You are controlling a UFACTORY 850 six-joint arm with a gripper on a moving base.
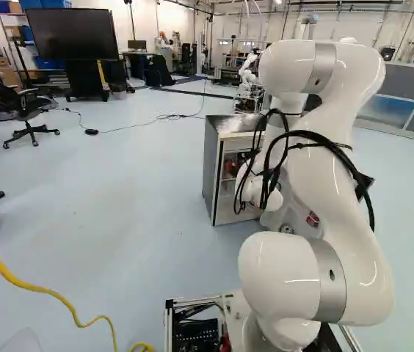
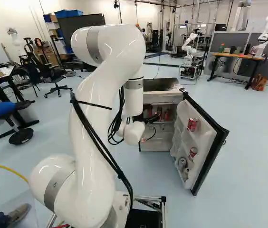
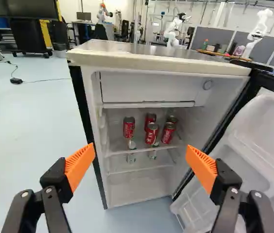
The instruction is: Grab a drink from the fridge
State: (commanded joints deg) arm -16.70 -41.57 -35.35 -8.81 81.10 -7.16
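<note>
While the red soda cans (image 3: pixel 151 134) sit on a shelf (image 3: pixel 144 150) in the mini fridge (image 3: pixel 161 68) ahead of your gripper (image 2: pixel 157 118), the open fridge door (image 3: pixel 268 126) is off beyond one finger (image 3: pixel 202 168); you've got both fingers wide apart, facing the fridge opening.

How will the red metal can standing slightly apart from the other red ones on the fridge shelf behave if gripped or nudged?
The red metal can looks stiff: straight sides, no visible dents. Its smooth wall may slip, though the ribbed orange pads should help. Upright and taller than wide, it could tip, then roll, if nudged high.
</note>
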